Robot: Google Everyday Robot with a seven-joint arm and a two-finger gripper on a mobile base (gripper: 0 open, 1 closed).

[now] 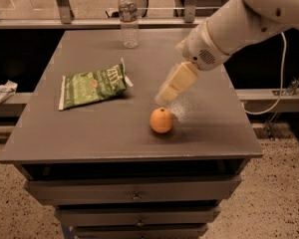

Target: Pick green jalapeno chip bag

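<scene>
The green jalapeno chip bag (92, 87) lies flat on the left middle of the dark grey table (89, 133), with white lettering and a small red mark facing up. My gripper (163, 97) hangs on the white arm (229, 29) that reaches in from the upper right. It points down and to the left, above the table, right of the bag and just above the orange (161, 120). It holds nothing that I can see. A gap of bare table lies between it and the bag's right edge.
A clear plastic water bottle (128, 18) stands at the table's back edge. The table has drawers below its front edge. A crumpled white wrapper (1, 92) lies on a ledge to the left. A cable hangs at the right.
</scene>
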